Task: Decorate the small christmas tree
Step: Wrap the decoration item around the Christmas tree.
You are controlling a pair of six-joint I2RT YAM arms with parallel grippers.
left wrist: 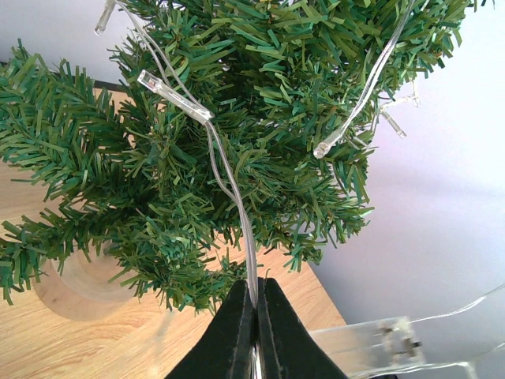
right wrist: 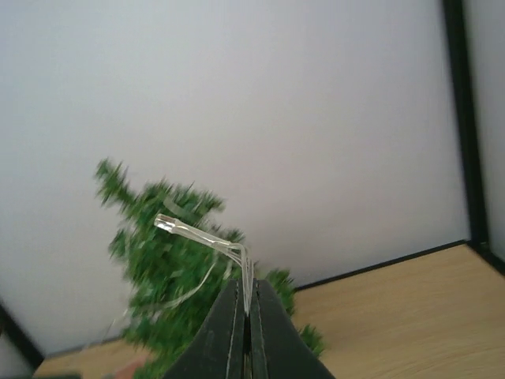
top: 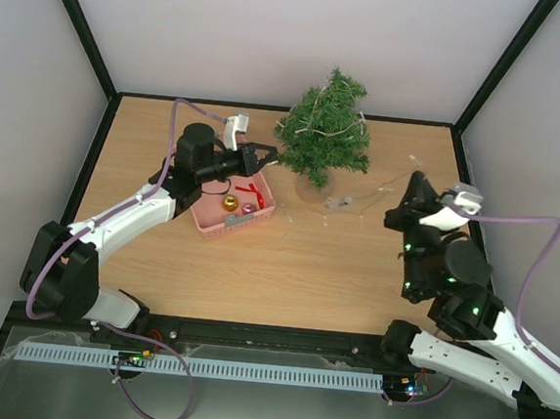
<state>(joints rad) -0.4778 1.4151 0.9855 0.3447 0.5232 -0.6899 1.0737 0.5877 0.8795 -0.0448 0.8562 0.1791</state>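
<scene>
- Top view: I see the small christmas tree standing upright at the far middle of the table, on its round pale base. My left gripper sits at the tree's left side, just beside the lower branches. It is above the far edge of a pink tray holding a gold ball, a pink ball and a red ribbon. My right gripper is raised to the right of the tree, apart from it. A clear light string trails from the tree's foot toward it.
- Left wrist view: my black fingers are pressed together, pinching the light string. The string climbs from them into the branches of the tree. The base rests on the table at lower left.
- Right wrist view: the fingers are clamped on a strand of the light string, and its bulb end sticks out to the upper left. The tree is blurred behind, against the white wall.
</scene>
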